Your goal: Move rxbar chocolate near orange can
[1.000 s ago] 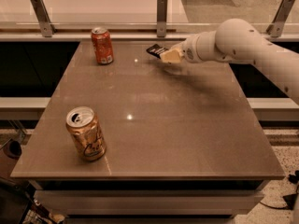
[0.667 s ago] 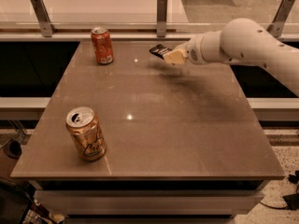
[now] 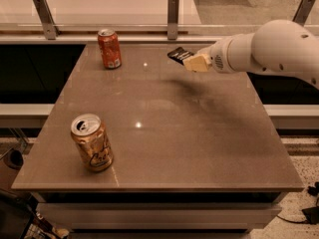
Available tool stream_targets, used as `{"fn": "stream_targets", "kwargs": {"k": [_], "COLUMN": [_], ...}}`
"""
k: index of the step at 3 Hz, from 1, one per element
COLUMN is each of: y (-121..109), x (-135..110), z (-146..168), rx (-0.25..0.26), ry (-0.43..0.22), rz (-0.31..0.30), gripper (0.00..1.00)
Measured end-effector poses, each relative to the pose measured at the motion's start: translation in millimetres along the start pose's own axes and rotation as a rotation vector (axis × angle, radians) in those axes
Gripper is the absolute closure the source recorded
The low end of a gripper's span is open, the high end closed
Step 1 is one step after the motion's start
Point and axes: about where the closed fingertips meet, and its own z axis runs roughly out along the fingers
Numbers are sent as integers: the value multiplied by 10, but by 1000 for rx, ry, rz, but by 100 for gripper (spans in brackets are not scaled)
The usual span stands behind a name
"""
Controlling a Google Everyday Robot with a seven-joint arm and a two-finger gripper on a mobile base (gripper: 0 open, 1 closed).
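Observation:
The rxbar chocolate (image 3: 179,55), a small black bar with white lettering, is held in my gripper (image 3: 192,61) above the far middle of the table. The gripper is shut on the bar, at the end of the white arm that comes in from the right. The bar is lifted off the tabletop and casts a shadow below. The orange can (image 3: 92,142), golden-orange with dark script and a silver top, stands upright near the front left corner, far from the gripper.
A slimmer red-orange can (image 3: 109,49) stands upright at the far left of the table (image 3: 199,143). A rail with metal posts (image 3: 173,10) runs behind the table's far edge. The arm (image 3: 279,49) spans the far right side.
The gripper has lifted the bar a little off the tabletop and shifted slightly towards the right. The two cans have not moved.

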Motion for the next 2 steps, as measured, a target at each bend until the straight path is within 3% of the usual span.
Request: {"fn": "stream_targets", "kwargs": {"k": [1, 2], "y": [38, 93], "x": [17, 20], "z": [-182, -355], "rx": [-25, -87], "ry": [-6, -15], "rz": [-6, -40], "gripper": [100, 100]}}
